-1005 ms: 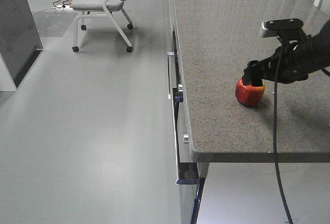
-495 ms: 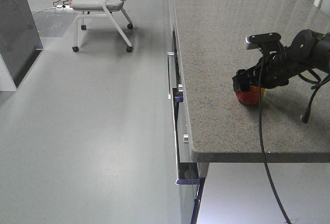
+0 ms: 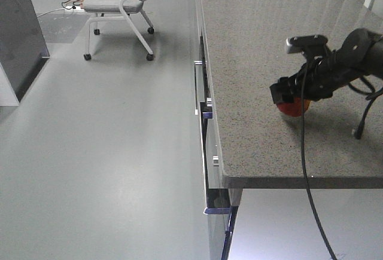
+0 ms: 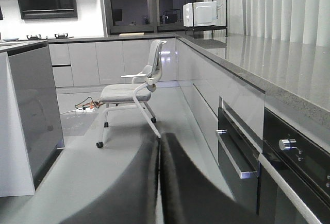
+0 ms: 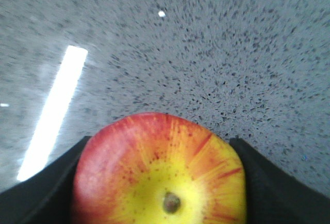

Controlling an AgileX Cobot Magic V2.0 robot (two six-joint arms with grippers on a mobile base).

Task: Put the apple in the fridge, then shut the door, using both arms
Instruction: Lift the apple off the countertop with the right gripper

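Your left gripper (image 4: pixel 159 183) shows only in its own wrist view, low in the picture: its two black fingers (image 4: pixel 196 193) lie pressed together with only a thin line between them, and nothing is in them. It looks out at the kitchen floor. In the front view, from the left, you have first the dark grey island (image 3: pixel 18 21) at the picture's edge, then the white chair (image 3: pixel 119 0) on the floor behind it, then the cabinet front with its metal handles (image 3: pixel 206 107) under the long left edge of the countertop (image 3: pixel 257 45). The apple (image 3: pixel 294 109) is on the near part of this countertop, not far from the near edge and from the corner above the handles, but well apart from the left edge. Whether it rests on the stone or is just above it, you cannot tell from here. Your right gripper (image 3: pixel 286 95) is directly over the apple and covers its top, with the wrist camera (image 3: pixel 306 40) above and a black cable (image 3: pixel 304 170) hanging past the near edge. In the right wrist view the apple (image 5: pixel 160 172) sits between the two black fingers (image 5: pixel 41 193), touching both, stem dimple toward the camera: the right gripper (image 5: pixel 160 140) is clenched on it.
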